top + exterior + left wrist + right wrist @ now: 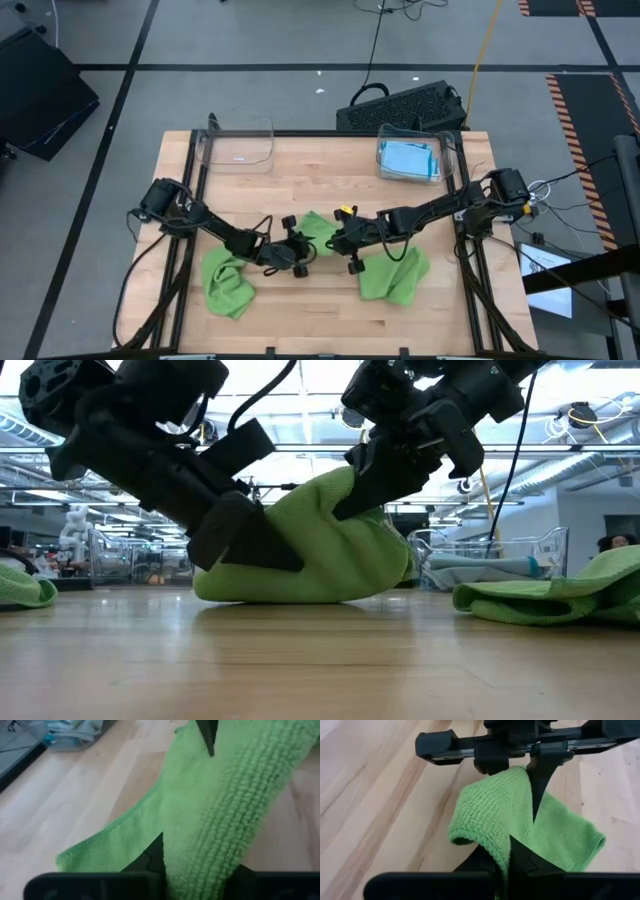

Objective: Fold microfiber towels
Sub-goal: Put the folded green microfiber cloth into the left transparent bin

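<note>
A lime green microfiber towel (318, 226) lies bunched at the table's middle, between my two grippers. My left gripper (298, 252) comes from the left and is shut on the towel's left side (262, 525). My right gripper (341, 240) comes from the right and is shut on the towel's raised top (345, 485). Two more green towels lie crumpled on the table, one near left (228, 282) and one near right (395, 275). Light blue towels (408, 160) sit in a clear bin at the far right. My left gripper pinches a thick rolled fold of the green towel (200, 862) between its two fingers, slanting down from the table's left. The towel's bottom (300, 588) rests on the table. My right gripper pinches a folded edge of the same towel (501, 847) between its two fingers, slanting down from the table's right. The held part is raised above the rest of the towel, which drapes down from it to the table.
An empty clear bin (238, 146) stands at the far left and the bin with the blue towels (441, 160) at the far right. A black case (400, 108) lies beyond the table's far edge. Bare wood lies along the near edge.
</note>
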